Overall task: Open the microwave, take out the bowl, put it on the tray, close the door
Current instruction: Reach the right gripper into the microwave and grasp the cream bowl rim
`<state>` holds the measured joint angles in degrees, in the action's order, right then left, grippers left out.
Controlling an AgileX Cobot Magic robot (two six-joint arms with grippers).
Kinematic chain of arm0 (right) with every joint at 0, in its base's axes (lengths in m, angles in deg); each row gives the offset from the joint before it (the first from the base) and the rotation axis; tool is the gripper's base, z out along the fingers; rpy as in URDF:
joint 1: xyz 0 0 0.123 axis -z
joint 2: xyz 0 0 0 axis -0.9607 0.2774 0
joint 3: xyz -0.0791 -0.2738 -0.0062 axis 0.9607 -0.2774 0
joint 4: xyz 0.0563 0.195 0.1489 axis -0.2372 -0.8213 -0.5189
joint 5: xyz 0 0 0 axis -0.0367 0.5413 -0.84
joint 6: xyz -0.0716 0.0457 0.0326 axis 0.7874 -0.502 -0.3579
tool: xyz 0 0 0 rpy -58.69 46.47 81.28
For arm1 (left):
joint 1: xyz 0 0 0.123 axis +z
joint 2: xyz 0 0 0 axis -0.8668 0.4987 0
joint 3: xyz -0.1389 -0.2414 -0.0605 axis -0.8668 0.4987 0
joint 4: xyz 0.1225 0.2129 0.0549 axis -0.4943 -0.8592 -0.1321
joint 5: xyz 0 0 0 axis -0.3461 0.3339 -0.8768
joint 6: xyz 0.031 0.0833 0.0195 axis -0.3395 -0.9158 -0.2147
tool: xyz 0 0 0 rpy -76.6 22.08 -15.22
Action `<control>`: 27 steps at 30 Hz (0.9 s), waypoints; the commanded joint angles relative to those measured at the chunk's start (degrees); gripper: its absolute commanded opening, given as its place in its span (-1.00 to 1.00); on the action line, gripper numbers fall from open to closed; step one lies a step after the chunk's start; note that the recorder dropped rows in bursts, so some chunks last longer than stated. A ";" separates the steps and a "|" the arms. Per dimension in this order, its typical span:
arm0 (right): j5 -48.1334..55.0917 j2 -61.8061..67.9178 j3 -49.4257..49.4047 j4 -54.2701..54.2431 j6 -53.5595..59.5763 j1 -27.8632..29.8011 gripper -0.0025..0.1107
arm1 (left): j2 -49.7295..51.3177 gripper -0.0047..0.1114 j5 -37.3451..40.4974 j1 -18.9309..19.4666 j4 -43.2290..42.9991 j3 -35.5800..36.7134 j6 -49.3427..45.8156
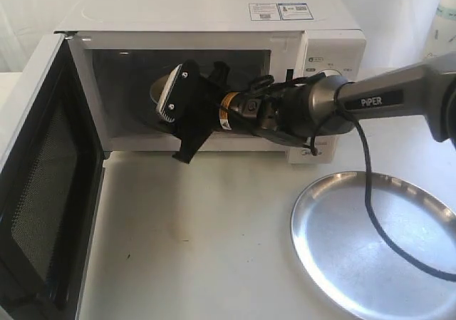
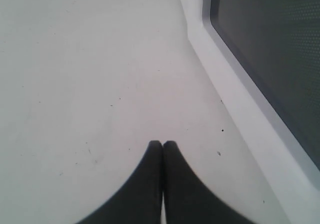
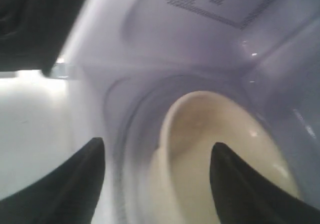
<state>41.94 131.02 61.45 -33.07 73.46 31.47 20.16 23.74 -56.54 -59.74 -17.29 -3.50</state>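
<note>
**Ana:** Where is the bowl?

**Ben:** The bowl point(image 3: 225, 134) sits inside the microwave point(image 1: 214, 6), on the floor of the cavity. From the exterior view only a pale slice of it shows, past the black wrist of the right arm.

**Ana:** And the door?

**Ben:** The door point(image 1: 43, 192) stands wide open, swung out from the microwave's hinge edge, with its dark mesh window facing the cavity.

**Ana:** What is the right claw doing?

**Ben:** The right claw point(image 3: 157, 144) is reached into the microwave with its fingers spread wide. One finger is outside the bowl's wall and the other is over its hollow, so the rim lies between them. It has not closed on the bowl. I cannot tell whether either finger touches it.

**Ana:** And the left one?

**Ben:** The left claw point(image 2: 162, 144) is pressed fully together with nothing in it. It hangs over the bare worktop point(image 2: 75, 84), just beside the microwave's open door.

**Ana:** The tray?

**Ben:** The tray point(image 1: 335, 263) lies flat on the worktop in front of the microwave, near its control end. The right arm's black cable trails across it.
</note>
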 commanded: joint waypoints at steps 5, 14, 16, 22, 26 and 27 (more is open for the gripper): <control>7.09 4.76 8.50 -1.75 0.14 -0.51 0.06 | -0.12 -0.92 0.17 -0.27 0.56 -0.16 0.00; 10.64 6.86 11.11 -1.75 1.64 -2.74 -0.94 | -0.12 -0.92 0.17 -0.27 0.56 -0.16 0.00; 10.79 4.14 9.87 -1.41 -1.03 -3.59 -0.96 | -0.12 -0.92 0.17 -0.27 0.56 -0.16 0.00; 14.88 -6.65 3.35 -0.15 -4.90 -7.69 -0.96 | -0.12 -0.92 0.17 -0.27 0.56 -0.16 0.00; 22.63 -14.75 -4.55 -0.15 -9.20 -11.99 -0.96 | -0.12 -0.92 0.17 -0.27 0.56 -0.16 0.00; 23.31 -16.18 -6.39 -0.15 -9.20 -12.90 -0.96 | -0.12 -0.92 0.17 -0.27 0.56 -0.16 0.00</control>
<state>62.05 120.04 60.01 -33.69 66.11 21.19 20.16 23.74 -56.54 -59.74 -17.29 -3.50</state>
